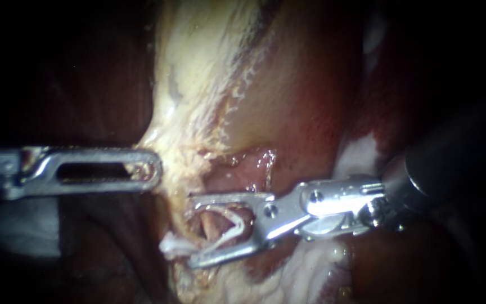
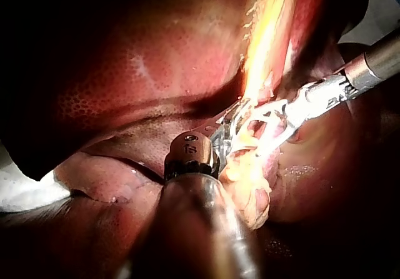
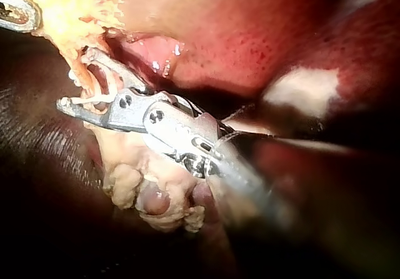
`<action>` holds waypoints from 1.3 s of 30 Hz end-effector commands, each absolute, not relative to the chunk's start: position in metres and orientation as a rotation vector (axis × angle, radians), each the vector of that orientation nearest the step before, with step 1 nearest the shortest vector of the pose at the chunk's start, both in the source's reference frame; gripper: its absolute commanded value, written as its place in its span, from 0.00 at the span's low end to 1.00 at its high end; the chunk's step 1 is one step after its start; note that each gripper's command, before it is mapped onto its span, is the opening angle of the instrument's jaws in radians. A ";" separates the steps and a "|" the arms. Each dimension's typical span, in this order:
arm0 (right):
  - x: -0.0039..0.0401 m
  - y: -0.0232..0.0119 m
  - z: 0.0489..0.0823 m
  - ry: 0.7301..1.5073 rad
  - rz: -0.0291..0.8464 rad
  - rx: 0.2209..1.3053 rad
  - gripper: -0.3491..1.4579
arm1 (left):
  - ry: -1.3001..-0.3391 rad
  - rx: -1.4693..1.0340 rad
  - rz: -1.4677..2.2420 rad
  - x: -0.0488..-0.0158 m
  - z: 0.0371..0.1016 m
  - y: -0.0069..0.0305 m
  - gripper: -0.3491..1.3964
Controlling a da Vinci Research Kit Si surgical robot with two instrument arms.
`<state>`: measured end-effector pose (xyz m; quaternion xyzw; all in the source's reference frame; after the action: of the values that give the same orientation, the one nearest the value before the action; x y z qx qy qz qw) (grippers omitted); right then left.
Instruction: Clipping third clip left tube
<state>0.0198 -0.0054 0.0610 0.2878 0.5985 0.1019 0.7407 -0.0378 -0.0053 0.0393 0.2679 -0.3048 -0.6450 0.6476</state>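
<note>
On the right instrument (image 1: 191,229): jaws apart, a clear gap between the two metal tips. Inside that gap, a pinkish tube (image 1: 212,222), straddled from above and below in the endoscope view. Alongside the tube, a white clip (image 1: 226,235), bent in a V with its bend toward the hinge (image 1: 268,214) (whether touching both jaws, hard to say). Just past the lower tip, a small white lump (image 1: 170,247) on the tissue. Behind the jaws, the bright hinge and then the dark shaft (image 1: 451,157), off to the right edge of the endoscope view.

On the left instrument (image 1: 154,169): slotted flat tip against the edge of the pale yellow fat (image 1: 198,84), level, in from the left. Gripping or only resting there: cannot tell. Close to the right instrument's jaws, with fat between.

Around it all, red-brown liver (image 2: 144,72), finely mottled in the left wrist view.
</note>
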 end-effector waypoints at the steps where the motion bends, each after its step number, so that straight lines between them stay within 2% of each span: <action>1: 0.0201 -0.0057 0.0612 1.313 0.222 0.631 0.52 | -0.693 0.609 -1.467 -0.0378 0.0393 -0.0053 0.00; 12: 0.0221 -0.0066 0.0617 1.315 0.231 0.735 0.52 | -0.693 0.609 -1.467 -0.0378 0.0393 -0.0053 0.00; 22: 0.0228 -0.0067 0.0621 1.317 0.246 0.758 0.52 | -0.692 0.611 -1.466 -0.0379 0.0392 -0.0054 0.00; 30: 0.0237 -0.0069 0.0601 1.409 0.279 0.888 0.52 | -0.693 0.611 -1.466 -0.0380 0.0393 -0.0054 0.00; 33: 0.0243 -0.0070 0.0594 1.416 0.277 0.931 0.52 | -0.693 0.610 -1.466 -0.0380 0.0394 -0.0054 0.00; 39: 0.0252 -0.0063 0.0589 1.437 0.289 0.930 0.52 | -0.694 0.609 -1.466 -0.0381 0.0397 -0.0055 0.00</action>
<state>0.0252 -0.0061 0.0589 0.4090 0.6326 0.1284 0.6451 -0.0381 -0.0055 0.0396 0.2682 -0.3049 -0.6447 0.6477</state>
